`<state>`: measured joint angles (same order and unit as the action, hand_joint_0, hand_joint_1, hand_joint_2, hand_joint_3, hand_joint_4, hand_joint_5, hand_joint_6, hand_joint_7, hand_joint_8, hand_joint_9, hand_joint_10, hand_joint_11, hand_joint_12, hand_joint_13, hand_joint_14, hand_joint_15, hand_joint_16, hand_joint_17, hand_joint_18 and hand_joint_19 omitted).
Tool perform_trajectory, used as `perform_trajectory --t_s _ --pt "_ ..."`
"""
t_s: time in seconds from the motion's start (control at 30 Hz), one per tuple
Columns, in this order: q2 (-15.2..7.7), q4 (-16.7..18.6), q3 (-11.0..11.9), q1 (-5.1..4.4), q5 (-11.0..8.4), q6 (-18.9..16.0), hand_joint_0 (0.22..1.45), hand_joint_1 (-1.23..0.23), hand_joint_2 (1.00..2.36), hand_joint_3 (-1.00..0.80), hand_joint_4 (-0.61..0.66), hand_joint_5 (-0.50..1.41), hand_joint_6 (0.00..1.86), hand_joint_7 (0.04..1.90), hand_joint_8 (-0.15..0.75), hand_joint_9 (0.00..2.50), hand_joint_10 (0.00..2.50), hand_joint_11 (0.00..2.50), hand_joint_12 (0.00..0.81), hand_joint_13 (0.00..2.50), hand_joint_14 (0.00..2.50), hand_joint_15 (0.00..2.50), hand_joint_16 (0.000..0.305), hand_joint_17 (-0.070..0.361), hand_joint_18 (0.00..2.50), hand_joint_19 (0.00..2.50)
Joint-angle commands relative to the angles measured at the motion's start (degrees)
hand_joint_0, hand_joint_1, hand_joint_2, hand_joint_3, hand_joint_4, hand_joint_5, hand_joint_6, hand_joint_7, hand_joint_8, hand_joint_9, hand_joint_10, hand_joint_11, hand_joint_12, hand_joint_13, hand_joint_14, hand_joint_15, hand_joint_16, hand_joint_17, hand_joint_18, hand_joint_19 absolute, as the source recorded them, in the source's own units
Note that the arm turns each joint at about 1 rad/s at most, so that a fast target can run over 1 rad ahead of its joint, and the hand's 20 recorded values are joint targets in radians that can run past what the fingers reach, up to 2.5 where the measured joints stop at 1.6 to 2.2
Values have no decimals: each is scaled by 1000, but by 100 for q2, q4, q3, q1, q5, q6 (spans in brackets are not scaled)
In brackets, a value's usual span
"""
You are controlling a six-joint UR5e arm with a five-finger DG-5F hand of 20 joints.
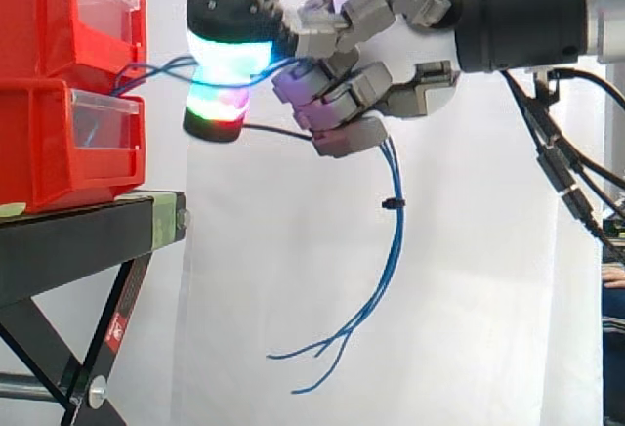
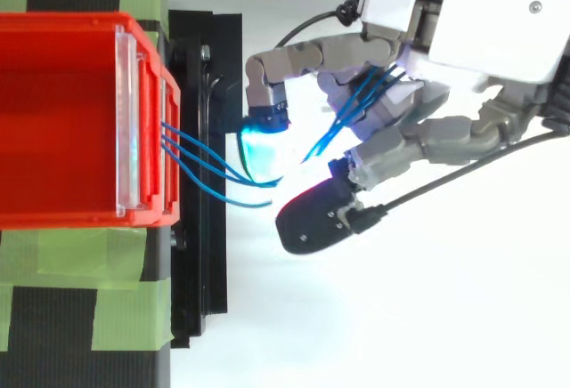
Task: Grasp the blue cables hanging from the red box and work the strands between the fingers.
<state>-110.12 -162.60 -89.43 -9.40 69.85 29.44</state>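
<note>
Reaching in from the right of the side view, the robot's hand [image 1: 342,94] meets the blue cables [image 1: 395,221] just in front of two stacked red bins

We see the upper red bin [image 1: 59,16] sitting on the lower red bin [image 1: 49,143], both on a black stand [image 1: 78,240] before a white curtain [image 1: 293,328]. The strands leave the front of the lower bin near its upper edge and run rightward, nearly level, to the hand

The fingers are curled round the strands and grip them. Thick glowing fingertips [image 1: 229,60], cyan and white above with green and red bands below, press where the cables enter the grasp

Below the hand the cables hang free in a long curve, bundled by a small black tie [image 1: 393,202], and their loose ends fan apart at the bottom

From above, we see the cables [image 2: 200,161] come out beneath the upper bin's clear front panel [image 2: 129,121], cross the gap to a cyan fingertip [image 2: 263,152], then pass between the grey fingers across the palm [image 2: 463,41]. Green tape [image 2: 80,263] lies across the stand beside the bin
</note>
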Motion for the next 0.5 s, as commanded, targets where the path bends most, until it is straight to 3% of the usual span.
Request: perform_trajectory --t_s 0.0,0.1,0.47 --pt "96 0 5 -27 -15 18 768 -645 1005 -836 206 232 654 1305 350 908 2500 1993 431 1023 2500 1295 63 142 1391 1652" --pt "105 0 5 -36 -24 53 767 -645 1005 -844 217 198 821 1243 350 908 2500 1993 431 1023 2500 1295 63 142 1391 1652" --pt "96 26 5 -45 -77 158 714 -625 1000 -1000 225 174 904 1218 350 908 2500 1993 431 1023 2500 1295 63 142 1391 1652"
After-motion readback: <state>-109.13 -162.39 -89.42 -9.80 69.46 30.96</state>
